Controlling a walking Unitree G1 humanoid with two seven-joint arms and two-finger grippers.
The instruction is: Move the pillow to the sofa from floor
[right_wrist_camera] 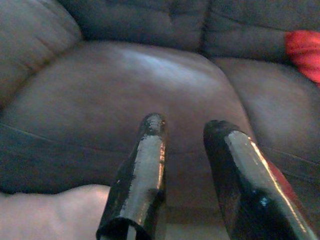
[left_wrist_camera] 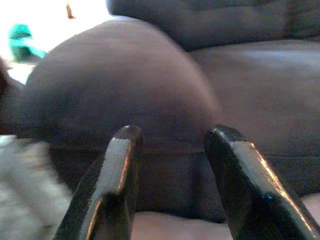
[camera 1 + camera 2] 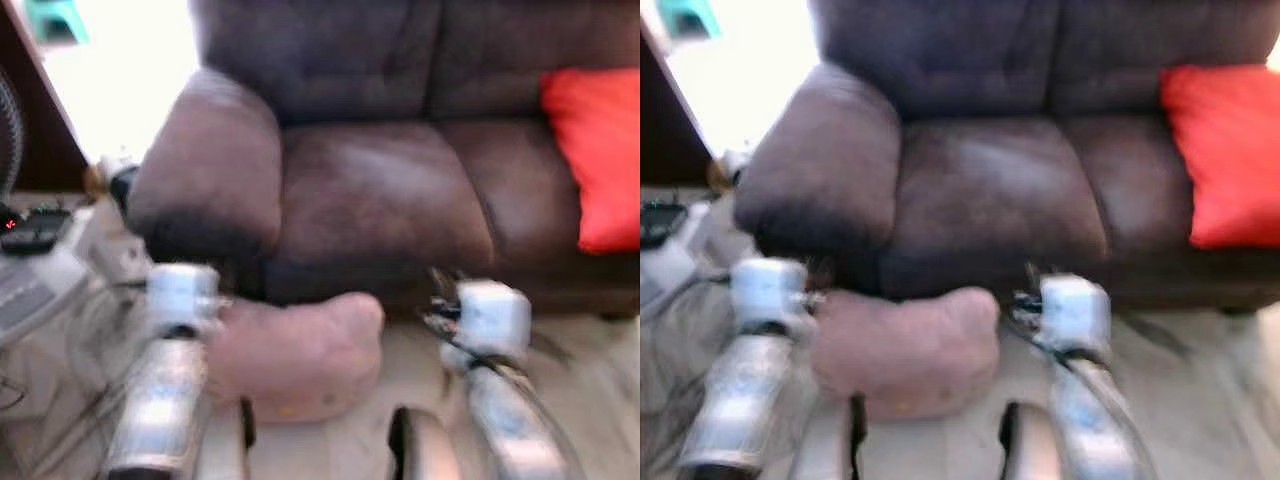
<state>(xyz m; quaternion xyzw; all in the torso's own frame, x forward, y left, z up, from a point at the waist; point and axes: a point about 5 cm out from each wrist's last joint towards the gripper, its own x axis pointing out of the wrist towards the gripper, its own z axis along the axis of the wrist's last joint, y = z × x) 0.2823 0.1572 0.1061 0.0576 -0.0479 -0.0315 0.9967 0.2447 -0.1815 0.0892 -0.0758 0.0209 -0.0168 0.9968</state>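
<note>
In the lower middle of the left eye frame, between the two silver forearms, lies the soft, pale pink fabric pillow (image 3: 295, 355) on the light floor (image 3: 590, 380), pressed up against the front of the dark brown, tufted sofa (image 3: 380, 190). The left claw (image 2: 172, 175) has its two black fingers spread apart with nothing between them, and it looks over the pillow's near edge toward the rounded sofa armrest (image 2: 120, 85). The right claw (image 1: 185, 165) is likewise parted and empty; past its fingers the pink pillow shows at the lower left of its frame, with the wide seat cushion (image 1: 130, 90) beyond. The pillow's long axis seems to run across the picture, parallel to the sofa front, so it spans the gap between the arms. The left arm's wrist sits just beside the pillow's left end, while the right wrist stands a little apart from its right end, so the left looks nearer. The pillow appears plump and slightly crumpled, with a bulging upper right corner. A bright red cushion (image 3: 598, 160) leans at the right end of the sofa. The whole scene is blurred
</note>
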